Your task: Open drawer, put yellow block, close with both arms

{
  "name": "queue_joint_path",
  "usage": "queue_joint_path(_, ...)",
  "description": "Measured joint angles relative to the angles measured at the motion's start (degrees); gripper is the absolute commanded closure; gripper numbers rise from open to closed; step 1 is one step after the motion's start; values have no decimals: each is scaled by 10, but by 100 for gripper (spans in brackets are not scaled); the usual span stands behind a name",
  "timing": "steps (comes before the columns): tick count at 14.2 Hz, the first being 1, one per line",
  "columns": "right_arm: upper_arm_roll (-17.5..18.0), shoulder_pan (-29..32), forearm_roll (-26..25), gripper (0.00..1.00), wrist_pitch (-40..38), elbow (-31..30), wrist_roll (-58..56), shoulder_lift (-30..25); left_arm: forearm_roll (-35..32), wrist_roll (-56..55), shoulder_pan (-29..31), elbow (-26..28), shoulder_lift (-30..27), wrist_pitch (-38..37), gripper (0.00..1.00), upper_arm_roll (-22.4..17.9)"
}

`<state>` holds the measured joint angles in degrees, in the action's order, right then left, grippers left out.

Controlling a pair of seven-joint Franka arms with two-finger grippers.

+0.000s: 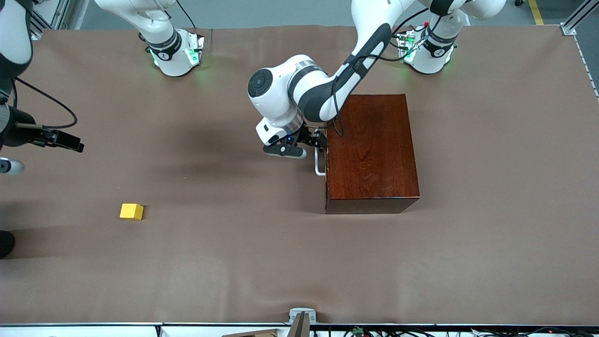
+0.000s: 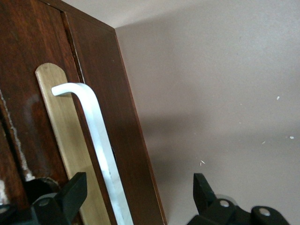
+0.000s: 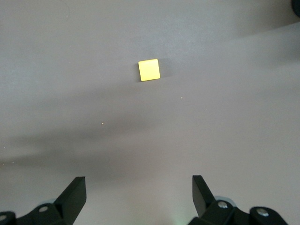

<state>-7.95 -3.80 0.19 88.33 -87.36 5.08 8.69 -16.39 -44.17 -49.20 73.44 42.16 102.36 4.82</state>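
Observation:
The dark red-brown wooden box (image 1: 372,154) stands near the middle of the table, its drawer (image 2: 28,93) shut and facing the right arm's end. My left gripper (image 1: 322,140) is at the drawer front, open, its fingers (image 2: 75,187) straddling the white bar handle (image 2: 101,140) without closing on it. In the front view the handle (image 1: 319,164) shows just below the hand. The yellow block (image 1: 131,211) lies alone on the table toward the right arm's end, nearer the front camera than the box. My right gripper (image 1: 70,140) hangs open and empty over the table; the block (image 3: 149,70) lies ahead of it.
Brown cloth (image 1: 234,262) covers the whole table, with bare surface between the block and the box. A brass plate (image 2: 56,122) backs the handle. A small grey bracket (image 1: 302,316) sits at the table's front edge. Both arm bases glow green along the table's edge farthest from the camera.

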Motion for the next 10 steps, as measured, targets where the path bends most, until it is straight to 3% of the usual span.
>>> queue_joint_path(10,0,1,2,0,56,1,0,62,0,-79,-4,0,15,42,0,0)
